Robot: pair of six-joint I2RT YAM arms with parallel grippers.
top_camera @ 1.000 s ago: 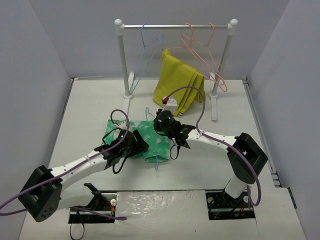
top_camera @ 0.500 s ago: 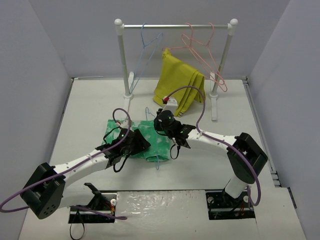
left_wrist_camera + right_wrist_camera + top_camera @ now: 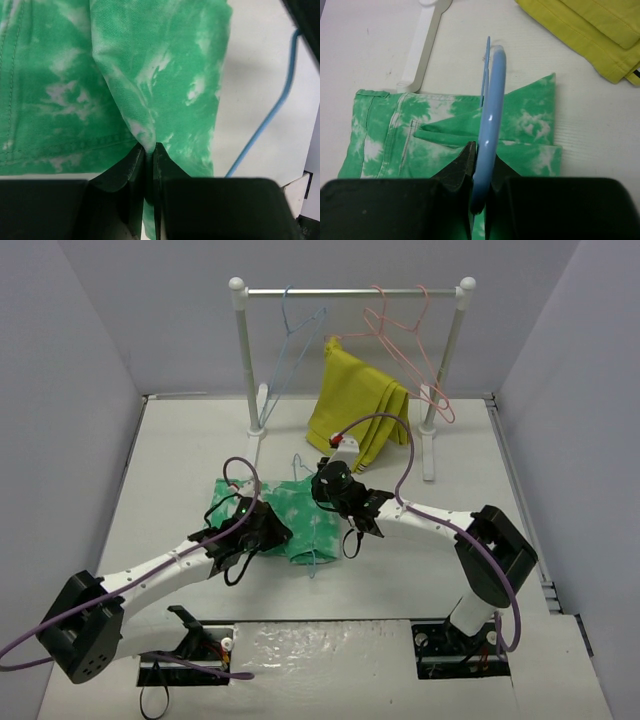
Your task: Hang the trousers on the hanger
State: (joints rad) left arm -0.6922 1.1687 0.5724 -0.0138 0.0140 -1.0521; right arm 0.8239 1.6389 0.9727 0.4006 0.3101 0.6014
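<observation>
Jaws of left gripper (image 3: 149, 150) are pinched narrow on a raised fold of the trousers (image 3: 150, 65). The cloth ridge is squeezed between both black fingers, lower centre of the left wrist view. Right gripper (image 3: 482, 152) jaws are closed on the hanger (image 3: 490, 110), with its light-blue wire running up out of the jaws, lower centre of the right wrist view.

Trousers are green with white blotches. They lie folded on the table (image 3: 180, 460) at centre of the top view, with the left gripper at their lower-left part and the right gripper at their upper-right edge. The hanger hook shows just above the trousers' top edge. A blue wire end pokes out past their bottom edge, and a stretch above it shows in front of the cloth, with only the part by the right gripper hidden. Cannot tell whether the wire runs through the cloth. In the left wrist view a blue wire stretch is held up over bare table just right of the cloth edge.

Rack (image 3: 350, 292) stands at upper centre. A second light-blue hanger (image 3: 290, 340) hangs on its rail at left and pink hangers (image 3: 410, 335) at right. A yellow garment (image 3: 360, 415) hangs below the rail.
</observation>
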